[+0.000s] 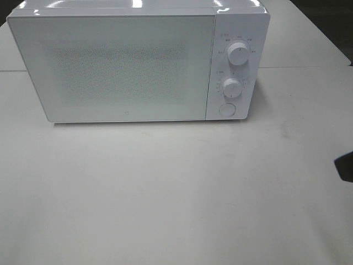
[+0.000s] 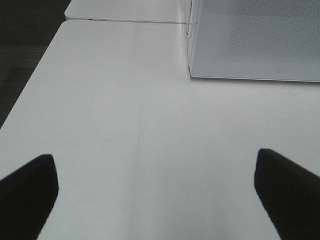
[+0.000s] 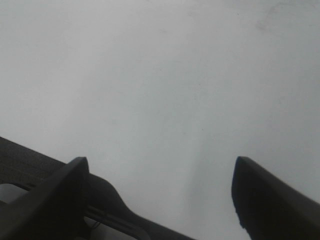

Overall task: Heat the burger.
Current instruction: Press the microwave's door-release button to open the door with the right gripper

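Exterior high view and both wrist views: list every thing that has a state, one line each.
microwave: door shut
upper knob: setting too small to read
lower knob: setting too small to read
left pincer: open, holding nothing
right pincer: open, holding nothing

The left hand (image 2: 155, 200) has its two dark fingers (image 2: 27, 195) spread wide apart. The right hand (image 3: 160, 200) is also parted, its fingers (image 3: 272, 200) standing well apart. In the high view only a dark edge of the right arm (image 1: 345, 165) shows, at the right border.
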You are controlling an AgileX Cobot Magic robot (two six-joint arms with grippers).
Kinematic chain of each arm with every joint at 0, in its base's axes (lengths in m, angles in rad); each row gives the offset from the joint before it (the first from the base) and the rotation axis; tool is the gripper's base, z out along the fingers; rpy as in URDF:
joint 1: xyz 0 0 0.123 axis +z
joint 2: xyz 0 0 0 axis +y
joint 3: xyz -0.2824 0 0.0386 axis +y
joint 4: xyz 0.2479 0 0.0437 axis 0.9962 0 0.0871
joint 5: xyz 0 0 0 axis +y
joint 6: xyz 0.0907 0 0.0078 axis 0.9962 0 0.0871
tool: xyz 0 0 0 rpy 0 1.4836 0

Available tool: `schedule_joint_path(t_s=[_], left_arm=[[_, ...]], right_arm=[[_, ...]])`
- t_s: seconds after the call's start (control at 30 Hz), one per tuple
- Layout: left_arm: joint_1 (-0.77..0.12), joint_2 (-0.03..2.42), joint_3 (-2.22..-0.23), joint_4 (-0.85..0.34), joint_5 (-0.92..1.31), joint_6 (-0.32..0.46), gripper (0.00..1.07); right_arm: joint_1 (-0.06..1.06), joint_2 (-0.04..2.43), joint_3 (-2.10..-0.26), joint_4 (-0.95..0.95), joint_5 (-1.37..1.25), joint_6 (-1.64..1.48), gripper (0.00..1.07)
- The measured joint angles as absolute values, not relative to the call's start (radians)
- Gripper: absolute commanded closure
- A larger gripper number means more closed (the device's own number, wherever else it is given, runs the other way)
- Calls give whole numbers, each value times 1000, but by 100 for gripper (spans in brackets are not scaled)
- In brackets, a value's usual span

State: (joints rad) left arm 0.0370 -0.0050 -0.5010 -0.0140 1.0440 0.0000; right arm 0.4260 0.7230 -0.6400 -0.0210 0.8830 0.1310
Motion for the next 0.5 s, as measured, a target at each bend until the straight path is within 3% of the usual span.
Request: schedule_joint_path(t_s=[0.5], left_arm=[[37,-5,-501,-14,1044,0,7]], right_arm=[[189,285,-591,-23,1064,134,32]])
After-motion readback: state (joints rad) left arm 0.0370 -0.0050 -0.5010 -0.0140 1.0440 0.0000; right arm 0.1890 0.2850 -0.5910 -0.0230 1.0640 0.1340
